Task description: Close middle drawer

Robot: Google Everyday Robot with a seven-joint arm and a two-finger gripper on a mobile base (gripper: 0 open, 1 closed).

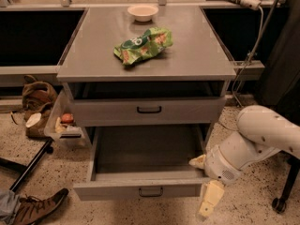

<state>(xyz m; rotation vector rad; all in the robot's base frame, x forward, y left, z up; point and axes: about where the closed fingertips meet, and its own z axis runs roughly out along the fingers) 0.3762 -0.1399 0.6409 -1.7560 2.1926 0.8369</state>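
Note:
The middle drawer [117,190] is pulled far out of the grey cabinet. It is long, deep and empty, with a low flat front and a small dark loop handle [150,191]. My gripper [205,182] is at the drawer's front right corner, on the white arm [262,135] that reaches in from the right. It is open. One cream finger [197,161] is over the drawer's right inner corner, behind the front panel. The other finger [211,199] hangs down in front of the panel's right end.
Above is a taller drawer front [149,109], slightly out. A green chip bag [143,45] and a small bowl [143,12] lie on the cabinet top. On the floor at left are a bin [63,125], a brown bag [35,97], a black bar [28,165] and a shoe [35,209].

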